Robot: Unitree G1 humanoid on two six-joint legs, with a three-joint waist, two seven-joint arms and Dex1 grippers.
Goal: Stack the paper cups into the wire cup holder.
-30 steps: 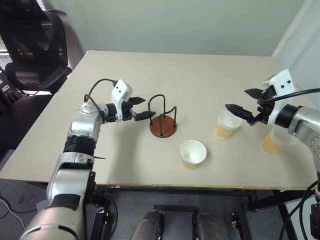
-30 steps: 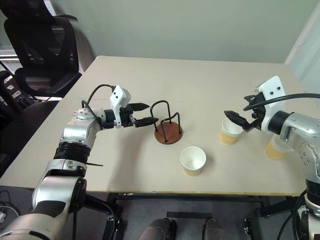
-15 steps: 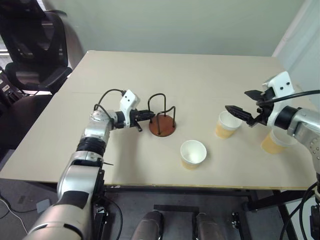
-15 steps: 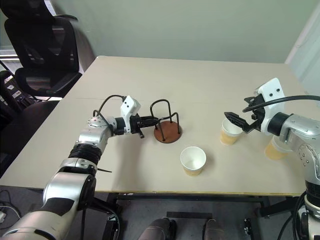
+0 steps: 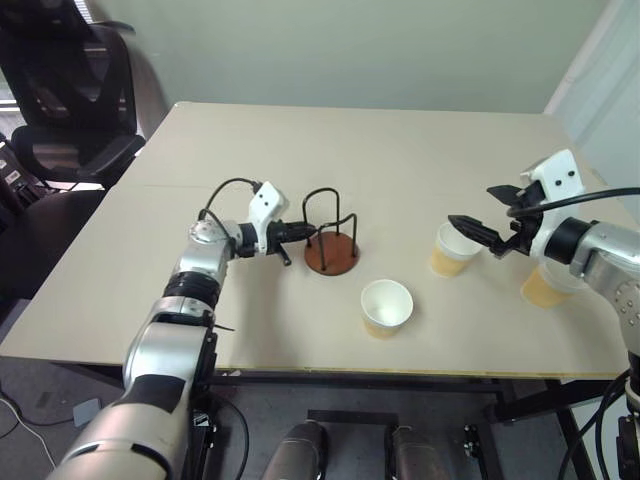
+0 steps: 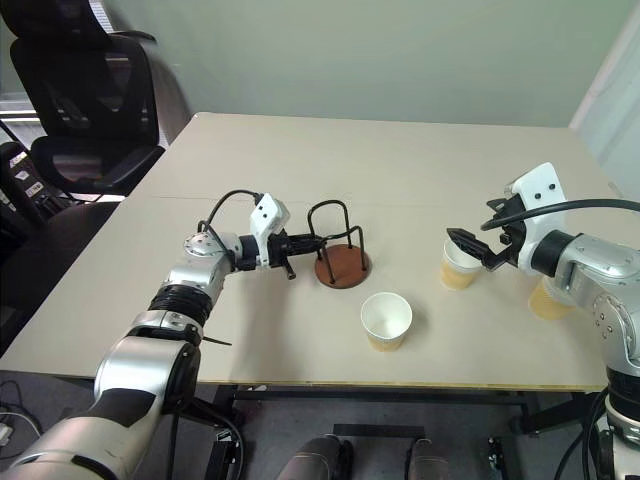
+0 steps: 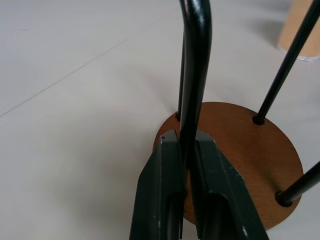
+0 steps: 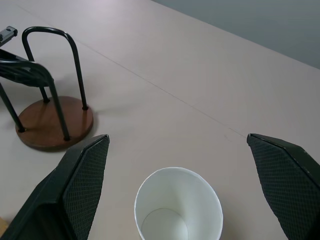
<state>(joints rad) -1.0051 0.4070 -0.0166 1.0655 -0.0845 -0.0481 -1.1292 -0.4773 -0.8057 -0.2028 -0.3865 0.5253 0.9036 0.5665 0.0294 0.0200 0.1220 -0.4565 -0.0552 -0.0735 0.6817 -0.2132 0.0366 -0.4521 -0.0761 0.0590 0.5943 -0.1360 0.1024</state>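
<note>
My left end effector [image 7: 186, 150] is clamped on a wire loop of the cup holder [image 5: 330, 240], mid-desk [image 5: 380, 160]. My right end effector [image 8: 180, 165] hangs spread wide above one paper cup [image 5: 452, 248]; another cup [image 5: 386, 307] stands near the front edge, a third [image 5: 543, 287] near the right edge.

far-right paper cup [image 5: 541, 288] – half hidden behind right arm [image 5: 590, 248]

Wire cup holder [image 5: 330, 245] stands left of three paper cups [image 5: 386, 307] (all on the table [image 5: 400, 150]).
</note>
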